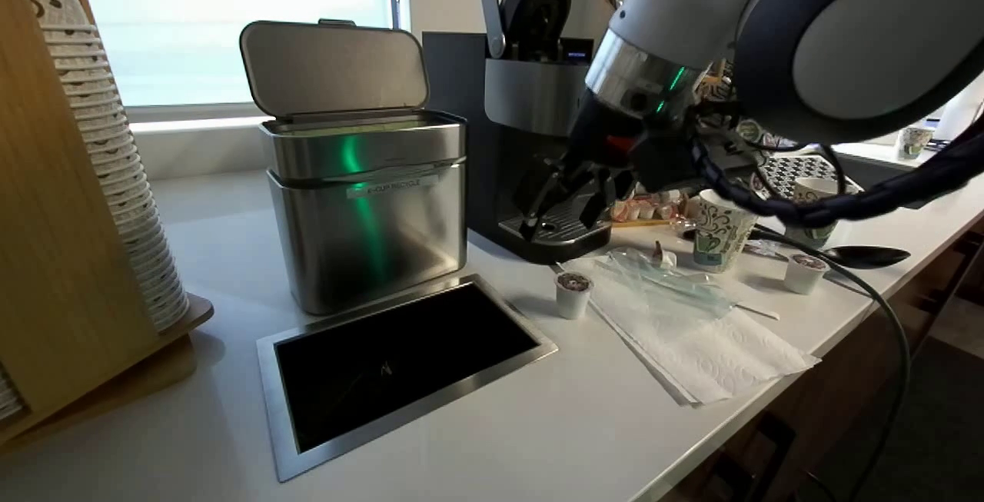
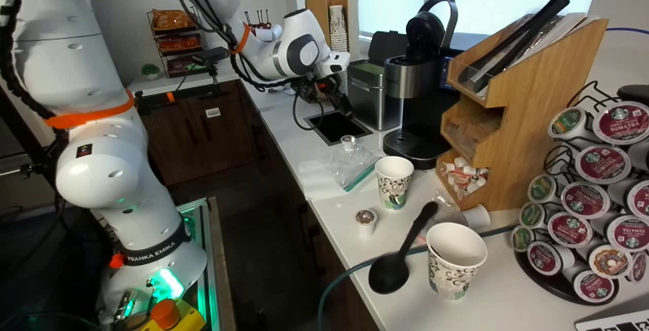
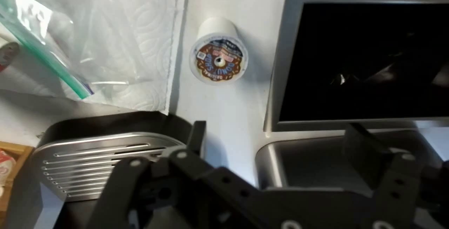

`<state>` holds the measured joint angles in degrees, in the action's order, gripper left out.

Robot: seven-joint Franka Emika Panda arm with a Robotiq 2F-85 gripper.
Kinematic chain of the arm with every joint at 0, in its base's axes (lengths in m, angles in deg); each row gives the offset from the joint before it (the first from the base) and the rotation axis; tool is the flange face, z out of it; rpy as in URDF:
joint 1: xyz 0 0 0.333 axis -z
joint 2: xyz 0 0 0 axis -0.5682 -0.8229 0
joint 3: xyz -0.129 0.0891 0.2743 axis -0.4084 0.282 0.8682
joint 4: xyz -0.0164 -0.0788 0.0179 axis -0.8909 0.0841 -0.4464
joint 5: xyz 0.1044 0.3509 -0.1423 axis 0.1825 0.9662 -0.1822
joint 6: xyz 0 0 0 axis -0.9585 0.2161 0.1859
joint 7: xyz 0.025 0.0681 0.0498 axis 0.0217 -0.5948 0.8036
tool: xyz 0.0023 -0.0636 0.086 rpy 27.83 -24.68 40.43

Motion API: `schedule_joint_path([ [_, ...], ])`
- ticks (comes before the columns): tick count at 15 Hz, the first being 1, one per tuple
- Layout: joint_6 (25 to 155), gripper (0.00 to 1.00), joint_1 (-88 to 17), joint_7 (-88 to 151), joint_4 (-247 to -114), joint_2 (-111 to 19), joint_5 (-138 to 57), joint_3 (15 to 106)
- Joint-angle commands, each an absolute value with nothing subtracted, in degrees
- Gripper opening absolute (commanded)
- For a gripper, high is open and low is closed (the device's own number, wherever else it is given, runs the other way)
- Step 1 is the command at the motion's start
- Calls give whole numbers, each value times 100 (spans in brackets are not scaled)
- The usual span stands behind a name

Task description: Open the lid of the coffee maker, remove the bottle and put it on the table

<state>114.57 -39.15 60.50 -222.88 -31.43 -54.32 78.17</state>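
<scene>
Lid (image 2: 425, 31) swung up on the coffee maker (image 1: 529, 98), handle (image 1: 490, 18) arched beside it. Hand (image 3: 276, 125): jaws wide apart, hanging above the worktop (image 1: 538, 425), forward of the coffee maker and off toward its bin side. Bottle, a small white pod with a donut-print top, is upright on the worktop near the coffee maker's front, apart from the hand. Steel bin (image 1: 384, 233) just beside the coffee maker, cover (image 1: 334, 68) up; black inset (image 1: 415, 348) forward of the coffee maker on that same side. Paper towel (image 1: 715, 379) with a zip bag (image 1: 688, 298) on it lies in front of the coffee maker. Bamboo organizer (image 2: 547, 113) just beside the coffee maker, opposite side from the bin. Two printed paper cups (image 2: 394, 184) and a second pod (image 2: 365, 223) stand forward of the coffee maker on the organizer side, black spoon (image 2: 389, 274) lying there too.
</scene>
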Motion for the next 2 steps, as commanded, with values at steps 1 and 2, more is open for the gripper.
schedule_joint_path([
  [1,11115,100,-4124,5988,-22377,-2879,-5185,7642],
  [2,10833,100,-4108,5992,-22460,-2624,-5072,7677],
])
